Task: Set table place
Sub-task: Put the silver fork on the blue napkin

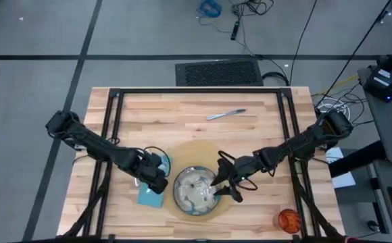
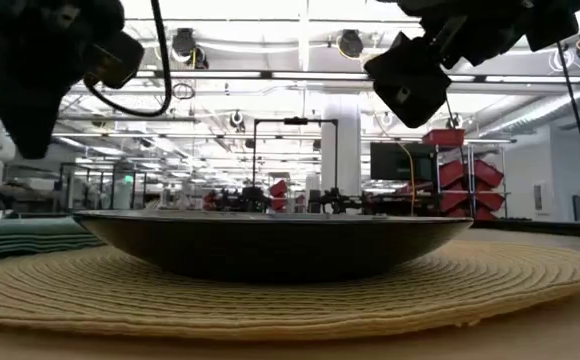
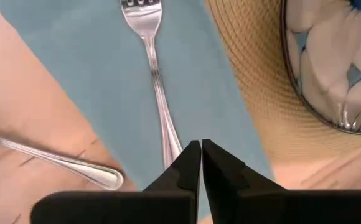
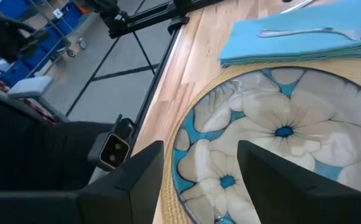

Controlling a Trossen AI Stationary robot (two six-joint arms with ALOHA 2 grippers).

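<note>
The knife (image 1: 226, 114) lies alone at the far side of the worktop (image 1: 182, 108), its long axis nearly crosswise, well apart from both arms. The right tool (image 1: 222, 185), fingers apart, hangs over the dish (image 1: 194, 190). The left tool (image 1: 157, 177), fingers together, hovers above the fork (image 3: 155, 81) on the napkin (image 3: 99, 74). I see no readable writing.

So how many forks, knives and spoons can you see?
3. The fork lies on the teal napkin, a probable spoon handle lies on the table beside it, and the knife lies alone farther off. More may be hidden.
</note>
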